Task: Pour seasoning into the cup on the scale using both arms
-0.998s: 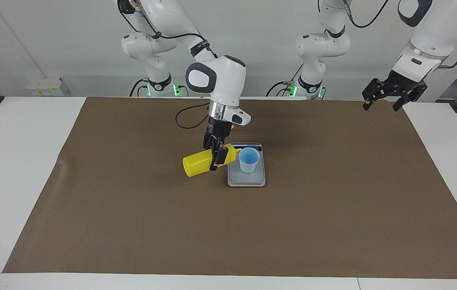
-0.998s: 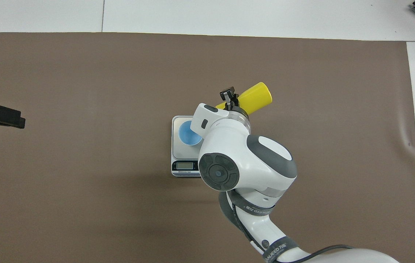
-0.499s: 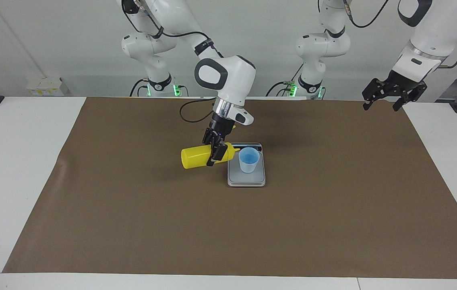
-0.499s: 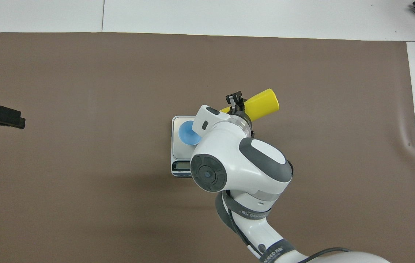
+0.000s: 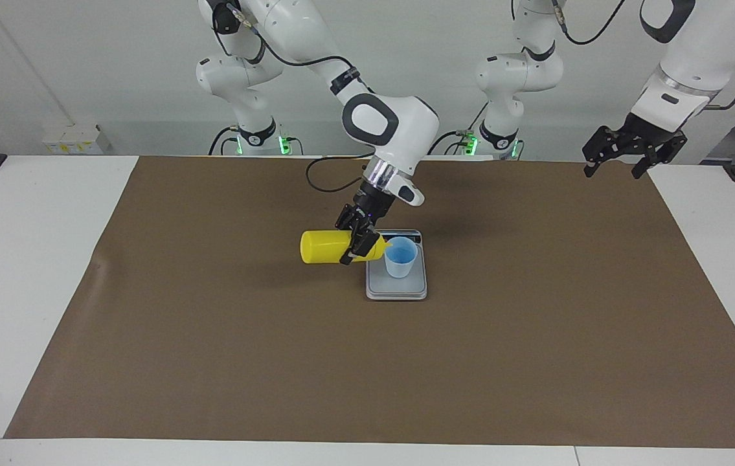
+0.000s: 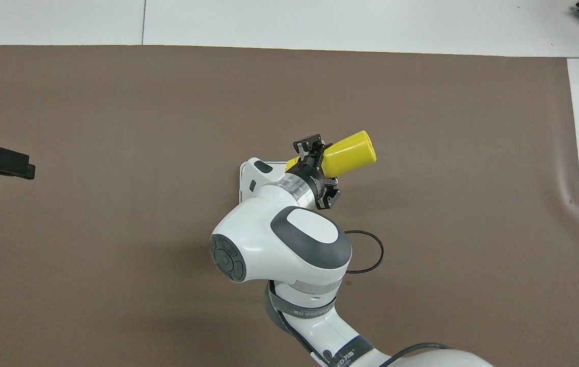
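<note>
Over at the right arm's end of the desk (image 5: 37,272), the white tabletop shows bare beside the brown paper mat (image 5: 212,362) that covers the middle. Moving along, the bright yellow plastic squeeze bottle (image 5: 323,246) hangs on its side in the air over the mat, its flat base pointing toward the right arm's end. The right claw (image 5: 359,245) is clamped around the bottle near its shoulder, the white right arm slanting down to it from above.

The bottle's cone nozzle reaches the rim of the small pale blue tapered plastic cup (image 5: 400,257), tip right at the lip; whether anything is coming out cannot be made out. That cup stands upright on the flat silver-grey kitchen scale (image 5: 396,288), which lies on the mat near the middle of the desk. In the overhead view the right arm covers the cup and most of the scale; only a corner of the scale (image 6: 243,176) peeks out, with the bottle (image 6: 349,152) jutting past the claw (image 6: 315,168).

On to the left arm's end: the left claw (image 5: 618,169) waits up in the air over the edge of the mat, fingers spread apart, holding nothing.
</note>
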